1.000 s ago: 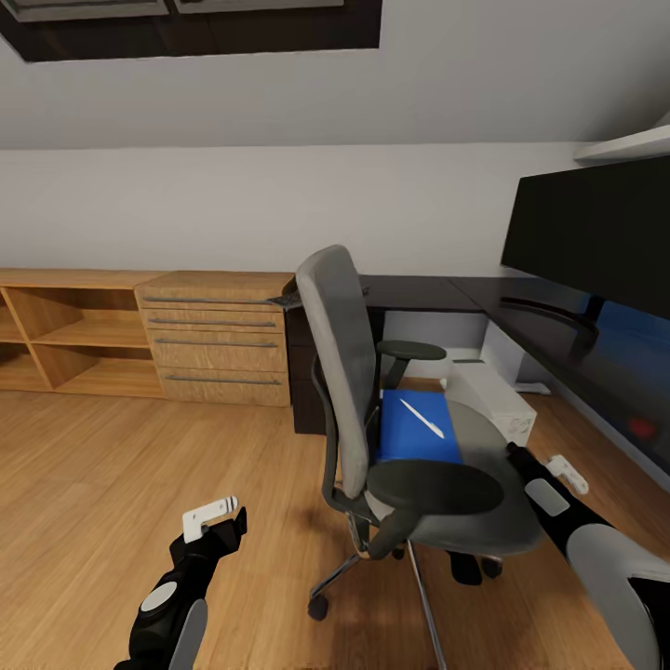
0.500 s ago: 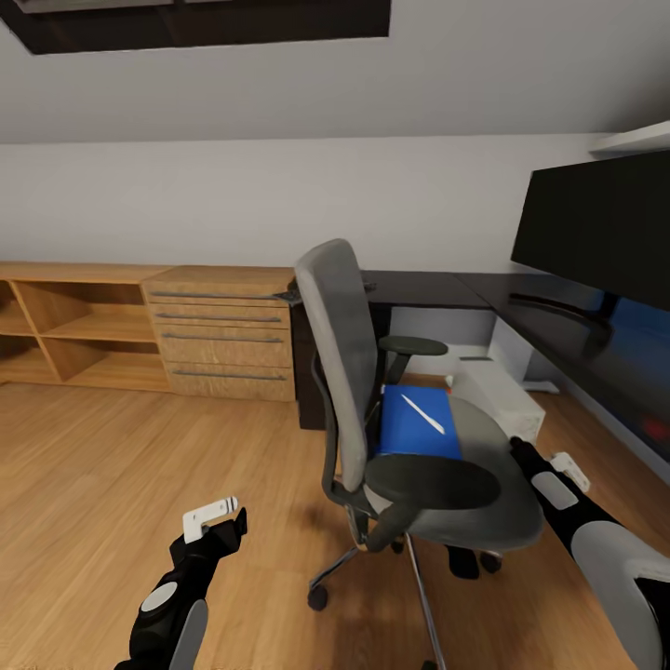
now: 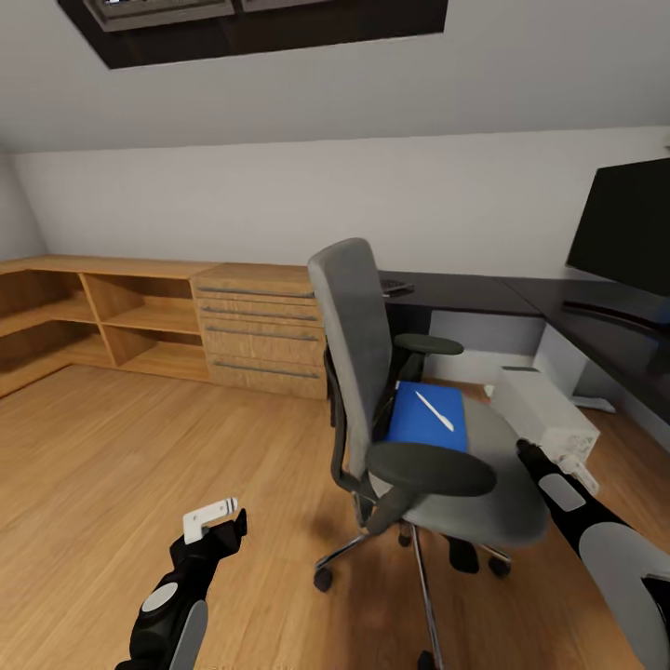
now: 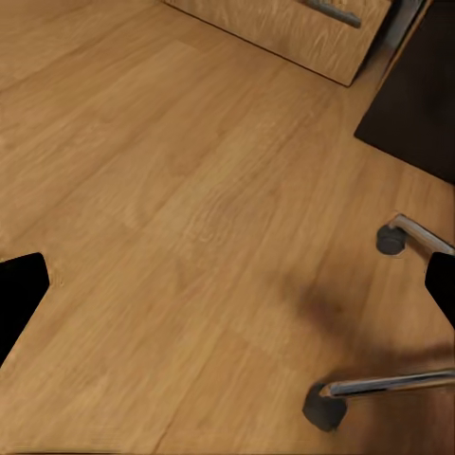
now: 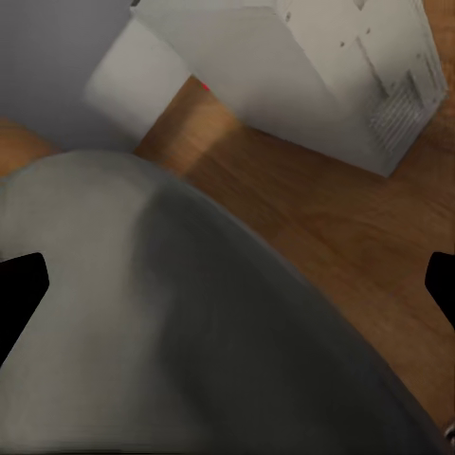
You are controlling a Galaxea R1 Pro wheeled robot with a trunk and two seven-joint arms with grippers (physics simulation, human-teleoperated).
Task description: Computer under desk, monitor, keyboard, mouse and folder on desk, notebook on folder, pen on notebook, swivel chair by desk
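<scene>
The grey swivel chair (image 3: 358, 363) stands on the wood floor, out from the black desk (image 3: 465, 293). The blue folder (image 3: 428, 419) lies on its seat with the white pen (image 3: 435, 411) on top. Beyond the chair, the light-grey computer (image 3: 544, 409) sits on the floor by the desk. The monitor (image 3: 623, 228) stands on the desk at the right. My right gripper (image 3: 549, 458) hangs open at the seat's right edge; its wrist view looks over the seat (image 5: 142, 313) toward the computer (image 5: 313, 76). My left gripper (image 3: 221, 521) is open over bare floor, left of the chair's chrome base (image 4: 389, 384).
A light-wood chest of drawers (image 3: 261, 326) and open shelving (image 3: 121, 316) line the back wall at the left. A skylight (image 3: 251, 23) is overhead. Wood floor (image 3: 121, 447) spreads wide to the left of the chair.
The whole view has swung left and slightly up, so chair, desk and monitor sit further right in the picture. Both arms keep their pose; both grippers stay open.
</scene>
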